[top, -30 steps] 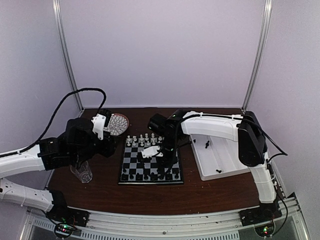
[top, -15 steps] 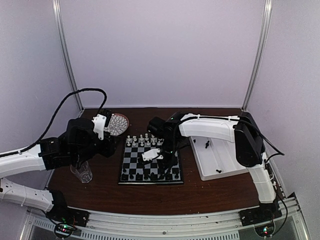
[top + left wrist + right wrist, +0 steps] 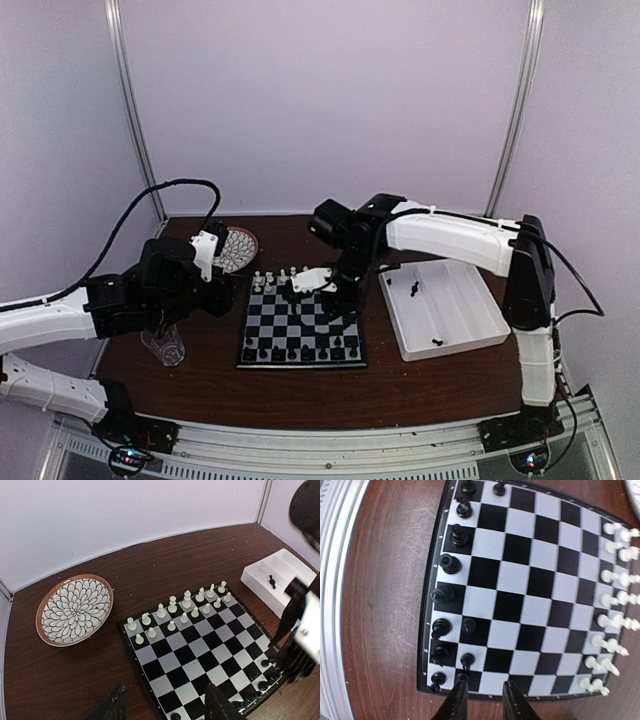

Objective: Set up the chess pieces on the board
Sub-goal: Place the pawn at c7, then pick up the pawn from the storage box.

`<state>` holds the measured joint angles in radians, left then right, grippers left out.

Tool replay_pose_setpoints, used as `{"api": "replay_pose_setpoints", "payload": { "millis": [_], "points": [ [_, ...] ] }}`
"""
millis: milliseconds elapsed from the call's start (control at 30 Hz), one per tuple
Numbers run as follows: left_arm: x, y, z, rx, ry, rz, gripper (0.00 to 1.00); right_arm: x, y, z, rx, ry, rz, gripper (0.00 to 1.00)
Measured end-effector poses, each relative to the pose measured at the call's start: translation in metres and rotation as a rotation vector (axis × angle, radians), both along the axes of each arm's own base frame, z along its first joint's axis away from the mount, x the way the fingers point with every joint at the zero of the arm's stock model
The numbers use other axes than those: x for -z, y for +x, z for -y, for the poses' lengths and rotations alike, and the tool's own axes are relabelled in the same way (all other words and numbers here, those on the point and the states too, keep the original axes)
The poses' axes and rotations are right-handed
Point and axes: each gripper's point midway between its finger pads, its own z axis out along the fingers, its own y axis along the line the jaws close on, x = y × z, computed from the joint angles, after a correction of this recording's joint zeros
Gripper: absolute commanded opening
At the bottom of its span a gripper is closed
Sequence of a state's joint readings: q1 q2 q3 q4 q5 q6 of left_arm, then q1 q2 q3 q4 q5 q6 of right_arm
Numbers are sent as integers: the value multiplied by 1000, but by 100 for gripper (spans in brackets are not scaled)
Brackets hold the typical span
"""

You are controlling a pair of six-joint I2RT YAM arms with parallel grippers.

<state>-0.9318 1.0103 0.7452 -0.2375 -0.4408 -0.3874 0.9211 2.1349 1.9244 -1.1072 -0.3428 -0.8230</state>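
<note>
The board lies mid-table. White chess pieces fill its far rows and black chess pieces stand along its near rows. My right gripper hangs open and empty above the board's right side. In the right wrist view its fingers frame the board's edge, with a black pawn just beyond the left fingertip. My left gripper is open and empty over the board's left edge. It shows at the left of the board in the top view.
A round patterned plate sits at the back left. A clear glass stands under my left arm. A white tray on the right holds three black pieces. The plate and tray also show in the left wrist view.
My right gripper has risen from low over the board's near right squares and drawn back toward the far side. The left arm has barely moved.
</note>
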Motion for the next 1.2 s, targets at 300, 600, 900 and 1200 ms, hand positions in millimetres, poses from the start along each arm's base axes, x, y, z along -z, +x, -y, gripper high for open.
{"api": "replay_pose_setpoints", "payload": {
  "millis": [300,600,900,1200],
  "points": [
    [10,4,14,34,23,-42,53,-38,81,96,379,87,54,27],
    [20,8,35,83,35,-89,53,22,124,198,634,-88,56,30],
    [23,9,52,128,27,-123,53,55,133,215,346,-235,159,36],
    [20,7,52,129,2,-134,53,79,153,227,126,-373,225,43]
  ]
}}
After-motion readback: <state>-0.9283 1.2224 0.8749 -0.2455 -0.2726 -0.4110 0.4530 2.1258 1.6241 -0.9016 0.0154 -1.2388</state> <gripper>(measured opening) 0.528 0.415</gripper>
